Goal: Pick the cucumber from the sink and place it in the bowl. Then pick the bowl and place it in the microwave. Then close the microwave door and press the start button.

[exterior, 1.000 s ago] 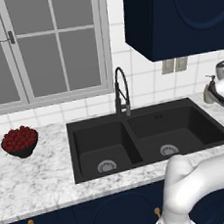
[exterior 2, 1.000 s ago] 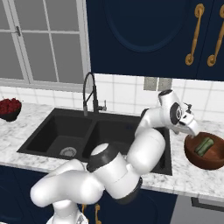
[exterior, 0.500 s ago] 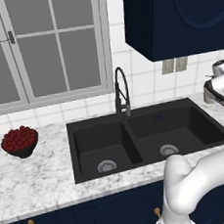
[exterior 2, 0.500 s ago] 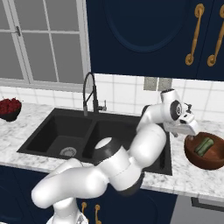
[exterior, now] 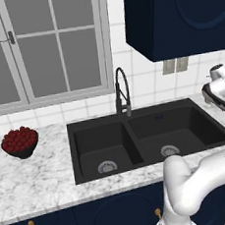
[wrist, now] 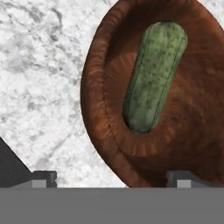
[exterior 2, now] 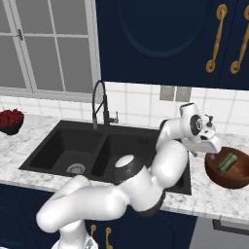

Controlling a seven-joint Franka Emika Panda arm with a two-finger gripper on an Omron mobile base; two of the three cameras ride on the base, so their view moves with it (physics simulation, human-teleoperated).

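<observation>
The cucumber lies inside the bowl, resting lengthwise across its dark inside — seen clearly from the hand camera looking down on it. The bowl sits on the marble desk, to the right of the black sink. The gripper hovers just above the bowl's left rim, jaws spread wide and holding nothing — one fingertip shows over the marble, the other over the bowl's edge. From the right base camera the green cucumber shows in the brown bowl. At the far left of the desk, a small dark bowl of red berries stands well apart, and the faucet arches behind the sink.
</observation>
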